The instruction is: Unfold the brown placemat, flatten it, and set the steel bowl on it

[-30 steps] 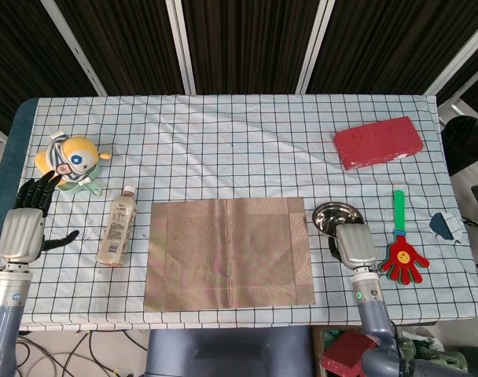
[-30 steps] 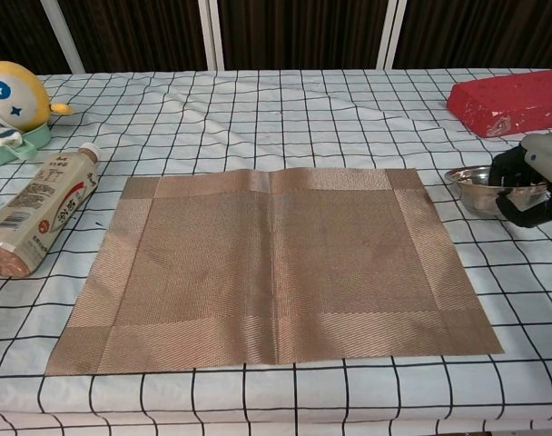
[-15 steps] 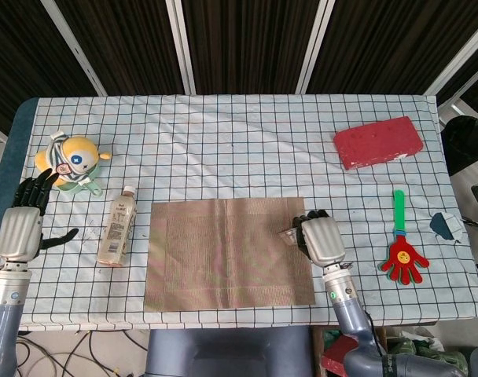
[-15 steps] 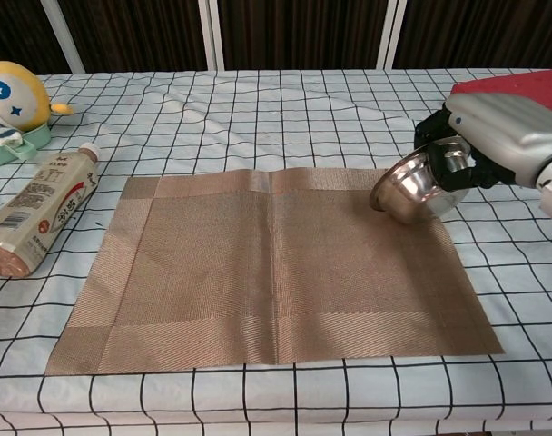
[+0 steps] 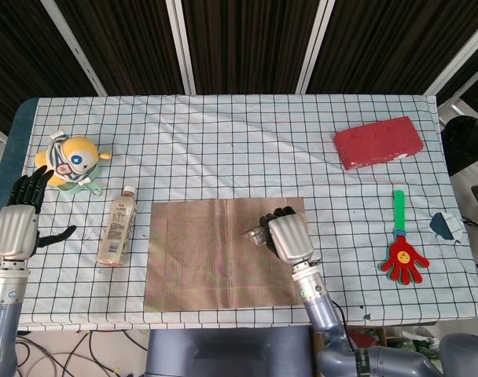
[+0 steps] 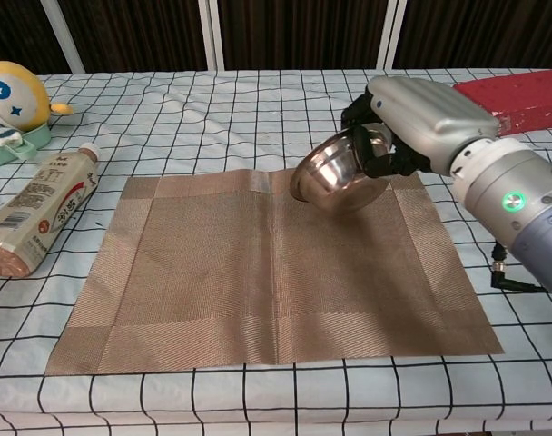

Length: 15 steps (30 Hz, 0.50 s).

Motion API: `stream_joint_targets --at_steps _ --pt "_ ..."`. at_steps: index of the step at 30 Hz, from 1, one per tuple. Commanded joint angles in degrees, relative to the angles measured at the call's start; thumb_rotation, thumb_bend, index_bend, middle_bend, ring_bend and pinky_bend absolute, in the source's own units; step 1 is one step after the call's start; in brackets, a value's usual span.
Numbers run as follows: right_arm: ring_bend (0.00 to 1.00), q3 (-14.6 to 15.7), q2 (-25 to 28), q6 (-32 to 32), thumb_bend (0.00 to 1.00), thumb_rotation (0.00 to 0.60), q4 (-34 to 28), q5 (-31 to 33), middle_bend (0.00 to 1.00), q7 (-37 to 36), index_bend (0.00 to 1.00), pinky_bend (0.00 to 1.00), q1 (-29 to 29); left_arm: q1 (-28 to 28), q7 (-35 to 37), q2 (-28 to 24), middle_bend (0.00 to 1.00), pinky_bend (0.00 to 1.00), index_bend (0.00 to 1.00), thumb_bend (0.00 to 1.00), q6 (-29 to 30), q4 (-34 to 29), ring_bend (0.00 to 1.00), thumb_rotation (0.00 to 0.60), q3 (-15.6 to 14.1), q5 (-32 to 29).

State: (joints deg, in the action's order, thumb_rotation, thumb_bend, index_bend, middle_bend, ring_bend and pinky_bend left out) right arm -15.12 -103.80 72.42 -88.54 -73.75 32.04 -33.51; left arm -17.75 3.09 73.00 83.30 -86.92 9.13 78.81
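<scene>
My right hand (image 6: 412, 123) grips the steel bowl (image 6: 335, 177), fingers (image 6: 362, 109) wrapped over its rim. The bowl is tilted, its underside facing right and toward the near edge, and it is held above the far right part of the placemat (image 5: 223, 255). From the chest view I cannot tell whether the bowl's lower edge touches the mat.

The placemat lies unfolded and flat on the checked tablecloth (image 5: 223, 149), a centre crease running near to far.

My left hand (image 5: 19, 224) holds nothing, fingers spread, at the left edge of the table, near the bottle (image 5: 118, 226). The bottle lies on its side just left of the mat, cap pointing far. A yellow toy (image 5: 70, 161) sits beyond it at far left.

At far right sits a red block (image 5: 379, 142). A red hand-shaped clapper (image 5: 402, 247) with a green handle lies right of the mat, well apart from it.
</scene>
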Motion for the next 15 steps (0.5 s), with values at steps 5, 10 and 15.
stream_joint_targets --at_steps 5,10,15 --pt "0.43 -3.1 -7.0 1.4 0.63 0.6 4.1 0.1 0.58 -2.0 0.71 0.38 -3.0 0.1 0.4 0.0 0.01 0.05 0.0 0.07 -0.1 0.1 0.05 0.6 0.4 -0.2" --pt "0.43 -4.3 -11.6 2.7 0.63 0.6 7.8 1.2 0.58 -4.8 0.71 0.38 -3.5 0.2 0.9 0.0 0.01 0.05 0.0 0.07 -0.1 0.1 0.05 0.6 0.9 -0.4" --pt "0.43 -3.9 -15.3 3.3 0.61 0.6 12.3 1.5 0.58 -6.7 0.71 0.38 -3.8 0.4 1.1 0.3 0.01 0.05 0.0 0.07 0.6 0.3 0.05 0.6 1.2 -0.1"
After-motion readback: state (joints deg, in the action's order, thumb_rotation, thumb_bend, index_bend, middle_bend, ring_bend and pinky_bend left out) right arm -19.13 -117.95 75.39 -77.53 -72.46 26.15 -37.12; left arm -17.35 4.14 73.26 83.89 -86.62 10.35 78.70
